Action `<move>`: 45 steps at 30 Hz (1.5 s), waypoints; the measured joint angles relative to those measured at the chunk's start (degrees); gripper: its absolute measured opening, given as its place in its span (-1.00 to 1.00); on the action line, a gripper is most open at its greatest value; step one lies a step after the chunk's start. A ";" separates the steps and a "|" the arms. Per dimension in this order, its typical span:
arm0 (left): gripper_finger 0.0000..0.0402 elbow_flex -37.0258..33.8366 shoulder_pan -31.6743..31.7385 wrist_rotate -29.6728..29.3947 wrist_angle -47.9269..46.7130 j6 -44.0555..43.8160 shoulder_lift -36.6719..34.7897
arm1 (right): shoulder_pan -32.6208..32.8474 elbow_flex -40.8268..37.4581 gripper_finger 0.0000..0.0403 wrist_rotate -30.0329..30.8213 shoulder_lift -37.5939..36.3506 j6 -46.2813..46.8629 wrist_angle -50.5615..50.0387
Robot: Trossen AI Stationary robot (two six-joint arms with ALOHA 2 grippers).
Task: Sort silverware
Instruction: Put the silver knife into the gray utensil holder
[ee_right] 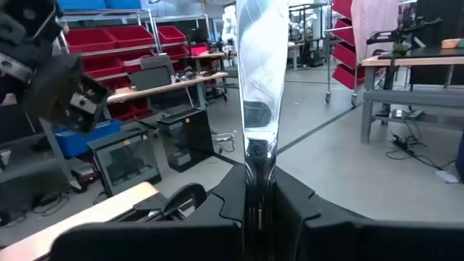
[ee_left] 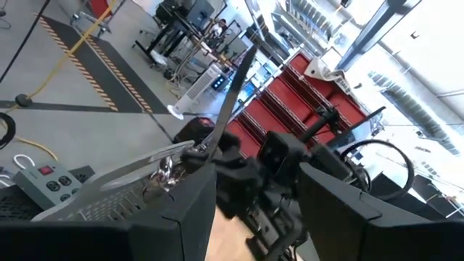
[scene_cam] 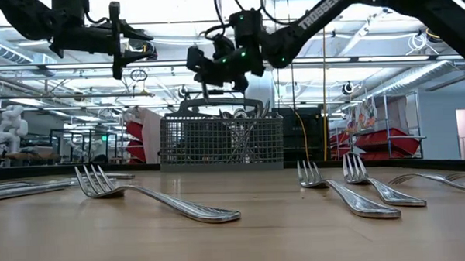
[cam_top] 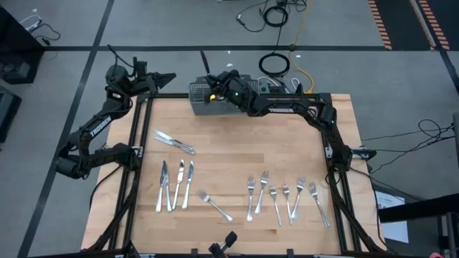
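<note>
From my seat, nearest me on the worktop [cam_top: 237, 136] lie the sorted silverware: a lone fork [cam_top: 214, 206], a row of forks [cam_top: 285, 198] to the right, four knives [cam_top: 176, 185] to the left and two more knives [cam_top: 174, 141] beyond them. Farther back, my right hand [cam_top: 212, 86] hangs over the wire basket [cam_top: 214, 102], clenched on a knife [ee_right: 257, 109] held upright. My left hand [cam_top: 166, 77] waits, released, above the far left corner.

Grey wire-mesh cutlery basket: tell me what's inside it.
Through the mesh of the grey wire-mesh cutlery basket, a few slim silver-coloured metal utensil handles stand upright. Their kinds and number are screened by the mesh; from above, the right gripper covers part of it.
</note>
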 joint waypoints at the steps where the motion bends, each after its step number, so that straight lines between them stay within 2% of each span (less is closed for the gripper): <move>1: -0.03 0.00 0.01 0.04 0.00 -0.01 0.00 | 0.07 0.00 -0.90 0.02 0.71 0.08 0.88; 8: -0.03 0.00 0.37 0.06 -0.01 -0.02 0.00 | 0.15 -0.01 -0.90 -0.12 3.93 2.87 2.13; 22: -0.03 0.00 0.33 0.07 -0.02 -0.02 0.00 | -0.31 0.00 -0.90 0.46 4.25 -2.91 0.55; 35: -0.03 0.00 0.33 0.11 -0.02 -0.02 0.00 | -0.98 0.00 -0.90 0.30 4.28 -3.41 -2.65; 45: -0.03 0.00 0.33 0.13 -0.04 -0.04 0.00 | -0.44 0.01 -0.90 0.29 6.37 -2.83 1.21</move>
